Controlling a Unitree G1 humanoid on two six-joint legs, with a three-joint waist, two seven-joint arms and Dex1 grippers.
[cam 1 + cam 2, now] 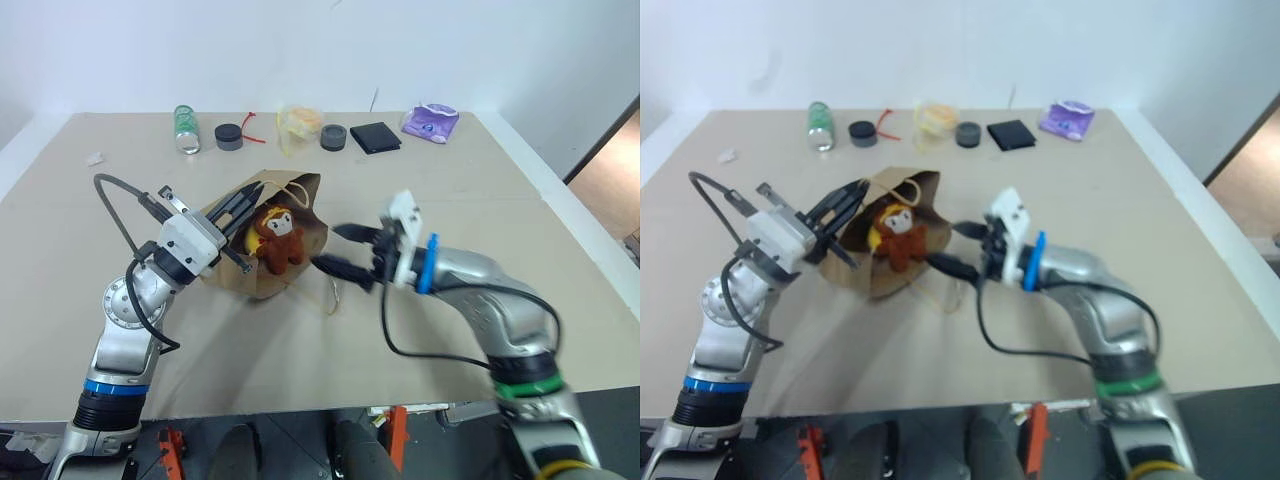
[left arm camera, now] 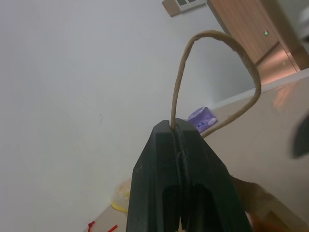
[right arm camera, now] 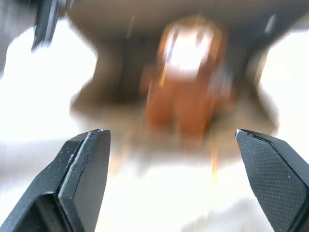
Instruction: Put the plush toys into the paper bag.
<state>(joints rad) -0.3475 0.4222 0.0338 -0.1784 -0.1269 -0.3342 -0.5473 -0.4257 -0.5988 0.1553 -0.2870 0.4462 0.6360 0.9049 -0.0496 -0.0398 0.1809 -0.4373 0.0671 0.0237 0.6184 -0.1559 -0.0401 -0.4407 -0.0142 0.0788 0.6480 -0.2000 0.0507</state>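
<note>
- Both plush toys sit in the mouth of the paper bag [image 1: 262, 262]: brown bear [image 1: 279, 238] in front, yellow toy [image 1: 256, 238] behind it. Neither looks fully dropped in.
- Left tool [image 2: 179, 145] clamped shut on a bag handle [image 2: 212, 58], holding the mouth up.
- Right tool [image 1: 343, 252] wide open, empty, beside the bag over the surface [image 1: 450, 180].

A green bottle [image 1: 186, 129], two dark lids [image 1: 229, 136], black wallet [image 1: 375, 137] and purple packet [image 1: 431, 122] line the table's [image 1: 560, 260] far edge.
</note>
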